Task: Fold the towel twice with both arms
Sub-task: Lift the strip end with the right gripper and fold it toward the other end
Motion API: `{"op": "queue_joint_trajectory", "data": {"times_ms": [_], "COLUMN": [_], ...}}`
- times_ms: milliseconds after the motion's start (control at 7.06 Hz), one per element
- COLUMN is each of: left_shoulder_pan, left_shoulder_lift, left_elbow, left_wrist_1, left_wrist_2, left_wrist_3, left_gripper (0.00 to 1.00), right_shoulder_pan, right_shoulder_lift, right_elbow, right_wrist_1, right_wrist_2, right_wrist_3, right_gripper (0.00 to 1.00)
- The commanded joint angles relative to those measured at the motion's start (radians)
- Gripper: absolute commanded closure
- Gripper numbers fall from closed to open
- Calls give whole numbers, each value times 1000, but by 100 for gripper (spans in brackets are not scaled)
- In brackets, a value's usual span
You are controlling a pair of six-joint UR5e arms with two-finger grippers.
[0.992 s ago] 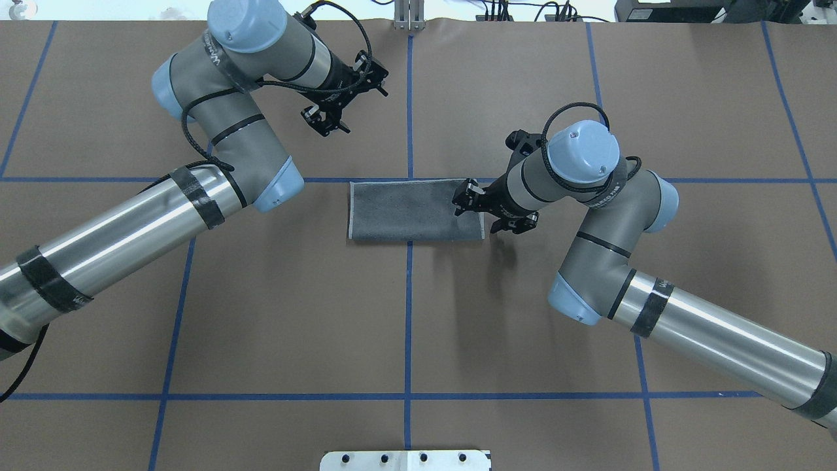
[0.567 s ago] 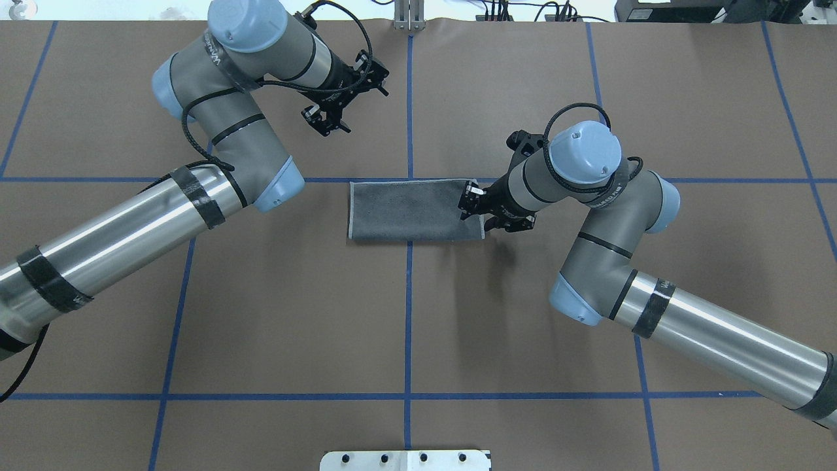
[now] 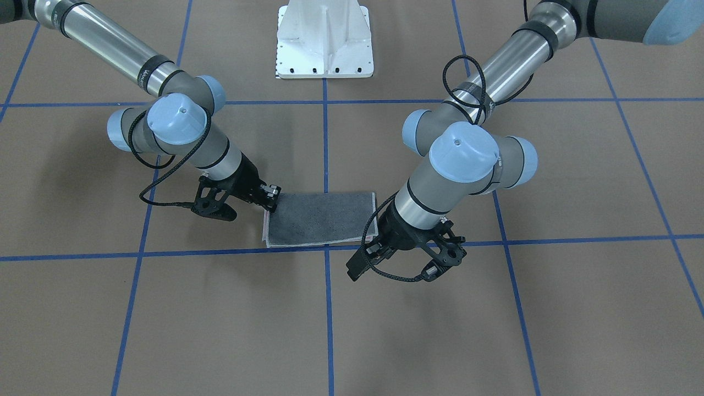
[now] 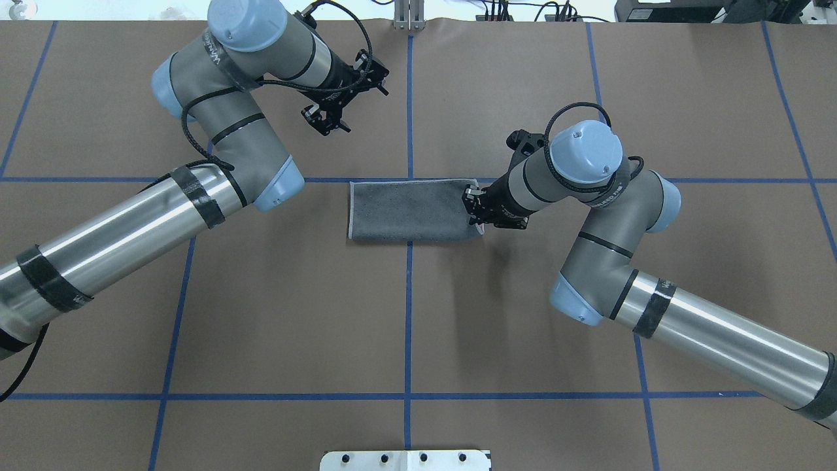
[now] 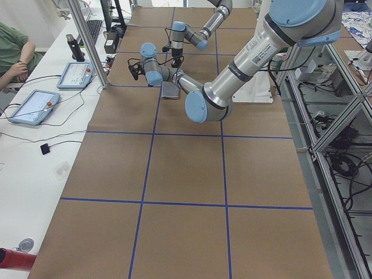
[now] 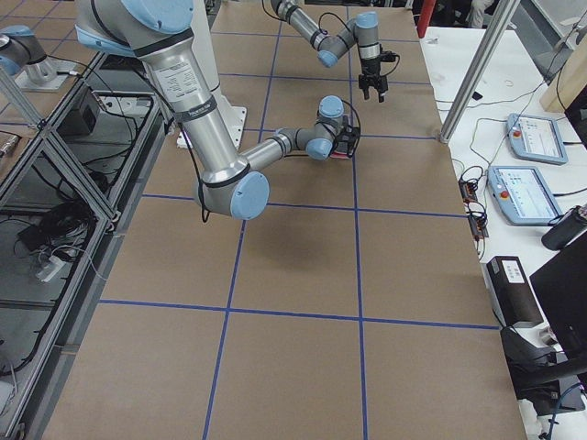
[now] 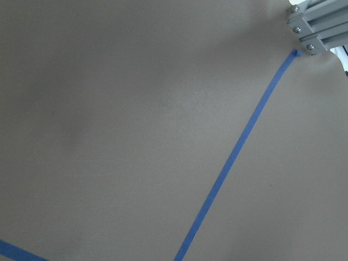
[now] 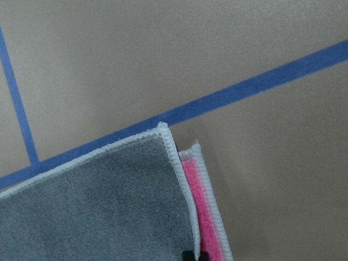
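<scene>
Right tool: my right black two-finger gripper [image 4: 473, 209] is down at the towel's right short edge, just right of the blue tape cross [image 4: 410, 178]. The fingers are near each other. I can't tell whether they pinch the cloth.
Towel: the small terry towel [image 4: 409, 210] is folded into a rectangle, dark grey face up. It lies flat on the brown paper table cover [image 4: 261, 294]. It sits just on my side of the cross, far long edge along the cross's sideways line, straddling the centre line.
Right wrist view: at the towel's corner the grey top layer stops a little short of the lower layer. A pink strip [image 8: 202, 217] with light grey stitched edging shows beside it.
Left tool: my left black two-finger gripper [image 4: 325, 120] has its fingers apart with nothing between them. It is past the cross on the far side and to its left, well apart from the towel.
Left wrist view: bare paper, tape line, and a grey metal bracket [image 7: 321, 24] at the corner.
</scene>
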Motion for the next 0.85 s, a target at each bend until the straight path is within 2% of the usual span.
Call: {"op": "queue_joint_trajectory", "data": {"times_ms": [0, 283, 567, 709], "left_shoulder_pan": [-2, -3, -12, -19], "left_shoulder_lift": [0, 0, 0, 0], "left_elbow": [0, 0, 2, 2], "left_wrist_1": [0, -2, -2, -2], "left_wrist_2": [0, 0, 0, -2], "left_wrist_3": [0, 0, 3, 15], "left_gripper": [1, 0, 0, 1], "right_shoulder_pan": [79, 147, 147, 133], "right_shoulder_lift": [-14, -38, -64, -67], "right_elbow": [3, 3, 24, 49], "right_wrist_1": [-3, -10, -5, -11], "right_wrist_2": [118, 181, 203, 250], "right_wrist_3": [-2, -4, -2, 10], "right_gripper": [100, 100, 100, 100]}}
